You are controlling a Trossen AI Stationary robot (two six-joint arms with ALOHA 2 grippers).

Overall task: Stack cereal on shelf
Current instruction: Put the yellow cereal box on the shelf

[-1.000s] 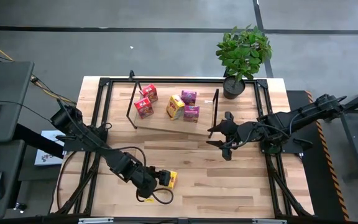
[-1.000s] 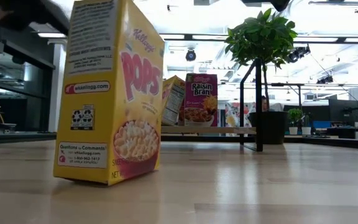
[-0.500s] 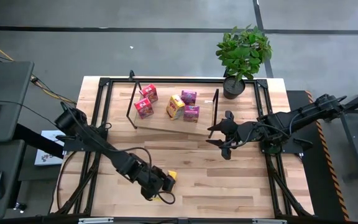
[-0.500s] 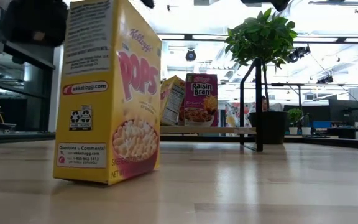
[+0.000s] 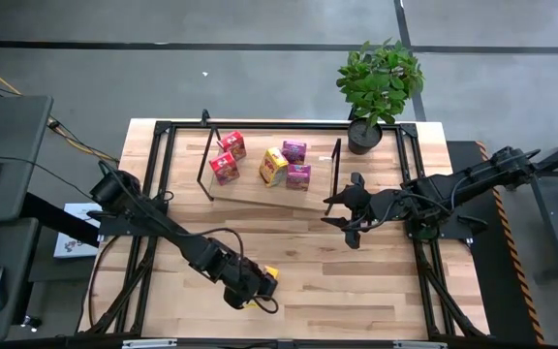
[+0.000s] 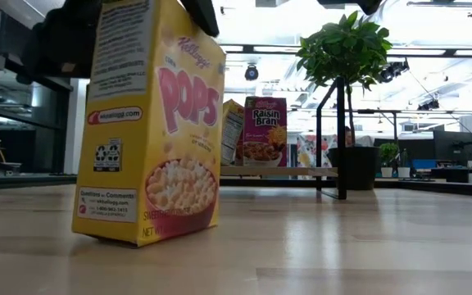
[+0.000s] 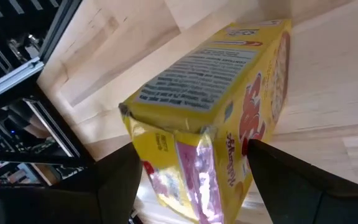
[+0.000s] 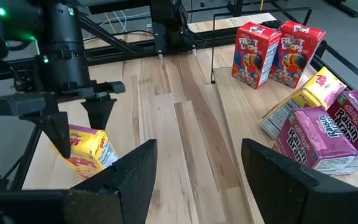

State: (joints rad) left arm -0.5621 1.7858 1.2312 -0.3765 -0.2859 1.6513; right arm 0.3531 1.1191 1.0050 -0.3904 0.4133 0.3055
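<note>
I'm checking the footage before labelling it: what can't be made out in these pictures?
- Yellow box in the high view: mostly hidden under the left gripper.
- Whether the fingers press that box: not clear in the left wrist view.
- Shelf in the low view: its red boxes are hidden behind the yellow box.

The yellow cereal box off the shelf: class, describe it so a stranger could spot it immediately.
Start at the shelf near the table's far edge, which carries five cereal boxes. Come to the near edge, where the left gripper straddles a lone yellow Pops box. It alone stands on the tabletop.
</note>
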